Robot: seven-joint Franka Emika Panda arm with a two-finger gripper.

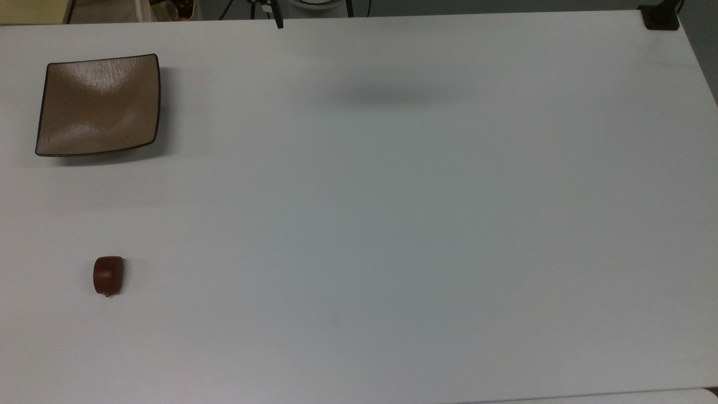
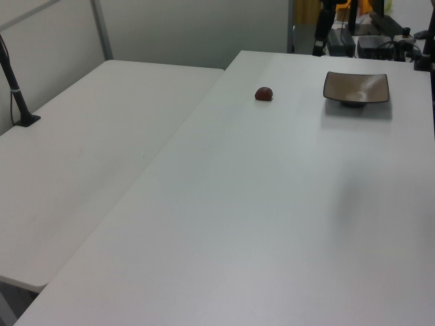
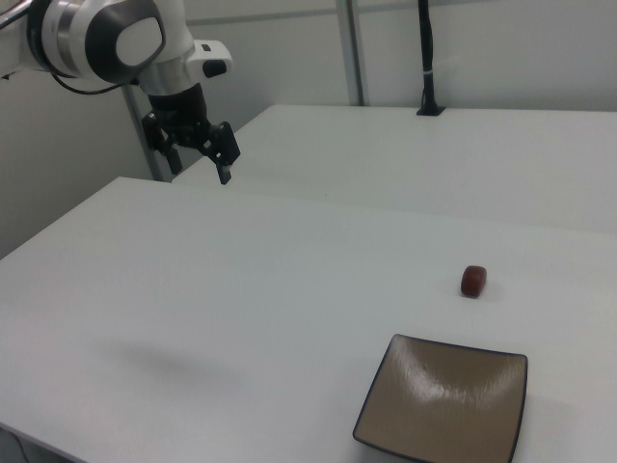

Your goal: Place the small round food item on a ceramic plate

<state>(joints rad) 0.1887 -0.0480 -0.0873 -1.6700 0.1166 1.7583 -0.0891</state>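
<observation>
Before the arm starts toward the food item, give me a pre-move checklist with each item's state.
1. Food item lying free on the table, nothing touching it: ok.
2. Ceramic plate bare, room to receive it: ok.
3. Item and plate apart, not touching: ok.
4. Tool open and holding nothing: ok.
5. Tool raised above the table, far from the item: ok.
6. Item's stem tip undamaged: cannot tell.
</observation>
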